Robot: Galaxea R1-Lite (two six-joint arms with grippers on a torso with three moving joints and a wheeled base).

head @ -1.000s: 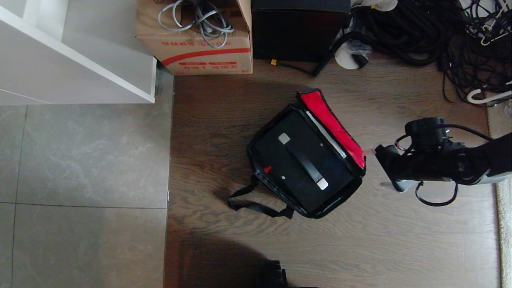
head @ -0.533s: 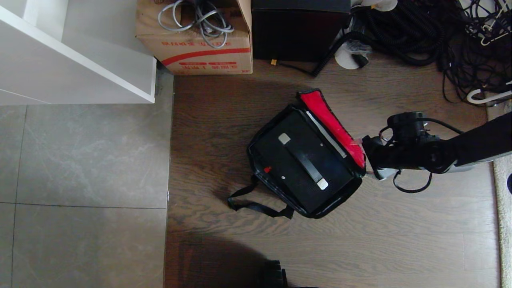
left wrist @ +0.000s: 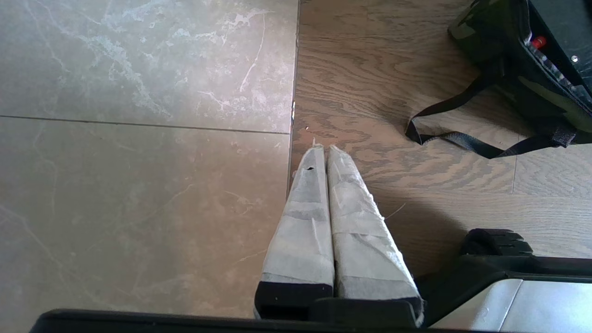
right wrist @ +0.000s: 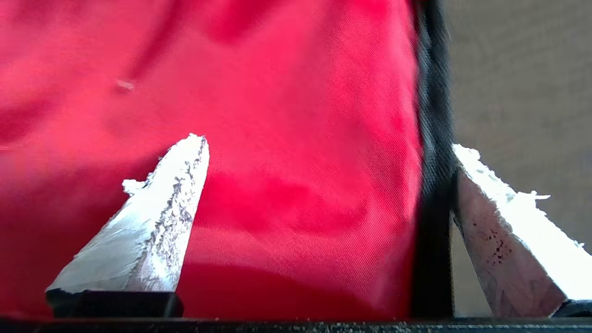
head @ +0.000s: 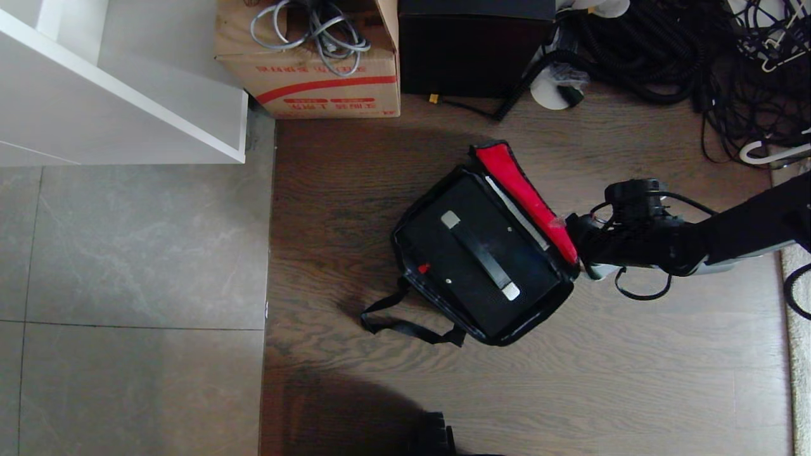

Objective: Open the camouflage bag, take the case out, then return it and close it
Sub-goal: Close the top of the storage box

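The camouflage bag (head: 485, 247) sits open on the wooden floor with the case (head: 479, 253) inside; the right claw (right wrist: 323, 222), spread wide and empty, straddles the red lid's edge (right wrist: 430, 162); closing off-centre could let the floppy fabric slip free.

Red print on cardboard box (head: 308, 73) unreadable; no other txt.

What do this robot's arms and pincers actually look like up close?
The right arm is mostly black with a silver-grey underside, and thin black cables loop around its wrist. Both the right gripper and the left gripper have two tapering, wedge-shaped fingers wrapped in frayed white tape on black bases.
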